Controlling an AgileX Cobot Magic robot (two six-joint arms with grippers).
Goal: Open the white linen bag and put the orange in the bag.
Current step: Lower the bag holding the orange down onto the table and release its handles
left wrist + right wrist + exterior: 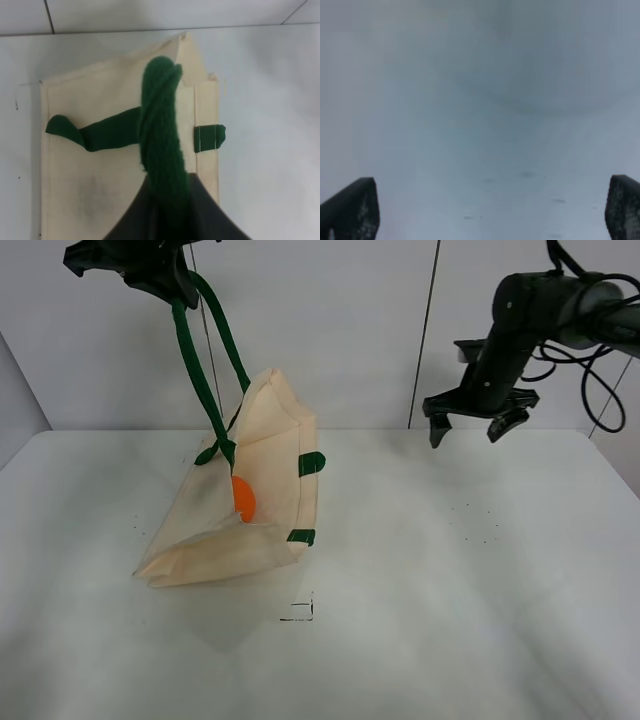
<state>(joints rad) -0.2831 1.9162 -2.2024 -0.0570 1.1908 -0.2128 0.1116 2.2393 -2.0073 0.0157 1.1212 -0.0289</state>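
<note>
Two risks stand out to me. My left gripper [172, 288] is clamped on one dark green strap handle [197, 370], holding one side of the white linen bag [278, 435] high while the bag's lower edge slumps on the table [450, 570]. The cloth hangs tilted with its mouth gaping sideways, not upward. The orange [243, 498] sits inside, close to that opening, resting against the lower fold. If I let the strap down fast or swing it, I judge the fabric could collapse and tip the fruit back out onto the table. The strap is also a twisted bunch between my fingers, so it might slip and drop the bag all at once.

Relative to my left hand, the orange lies well below, down where the strap legs meet the cloth. My right gripper [467, 430] hangs spread wide and empty above the table, well apart from the bag. The orange is lower than it and far off toward my left side.
</note>
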